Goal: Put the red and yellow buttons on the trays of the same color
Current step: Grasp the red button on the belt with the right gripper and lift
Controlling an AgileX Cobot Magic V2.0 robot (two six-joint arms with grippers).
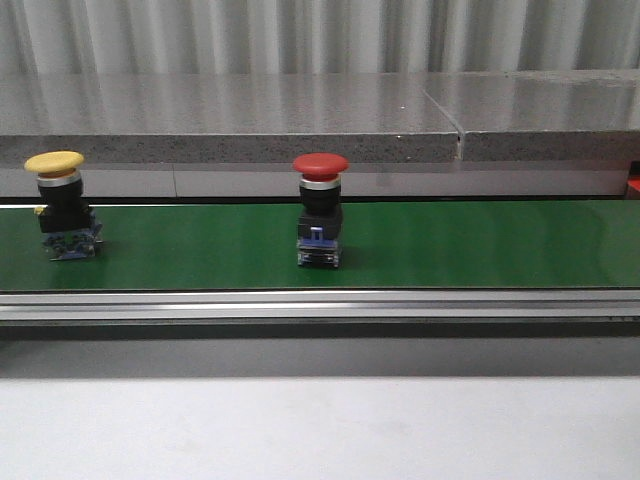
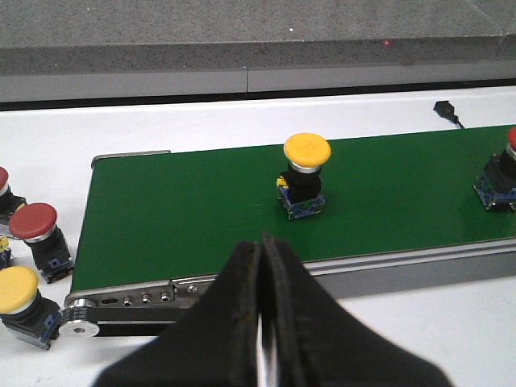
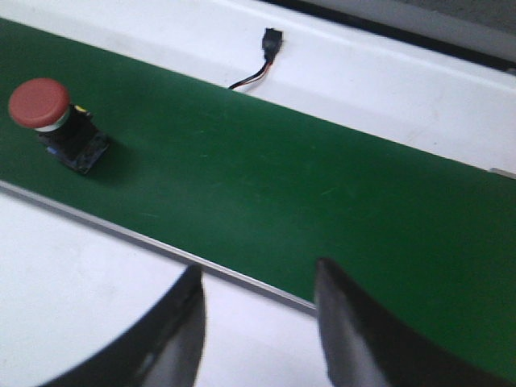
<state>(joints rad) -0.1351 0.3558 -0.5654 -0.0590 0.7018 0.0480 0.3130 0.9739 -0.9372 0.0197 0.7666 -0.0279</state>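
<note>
Leftmost, the yellow button (image 1: 57, 203) stands upright on the green belt (image 1: 450, 245); the red button (image 1: 320, 208) stands mid-belt, well apart. Over the belt's near edge, the left claw (image 2: 262, 322) is pressed together, the right claw (image 3: 258, 322) spread, both holding nothing.

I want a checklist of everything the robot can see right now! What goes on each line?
Surface: green belt in a metal frame, on a white table.
Job's things: yellow button and red button stand upright on the belt, apart. No trays seen.
Clutter: spare buttons, red and yellow, on the table off the belt's end.
Grippers: left gripper shut and empty; right gripper open and empty. Both hang near the belt's front edge.
Cables: short black cable with a plug, on the table beyond the belt.
Surroundings: grey stone ledge, pale curtain behind.
</note>
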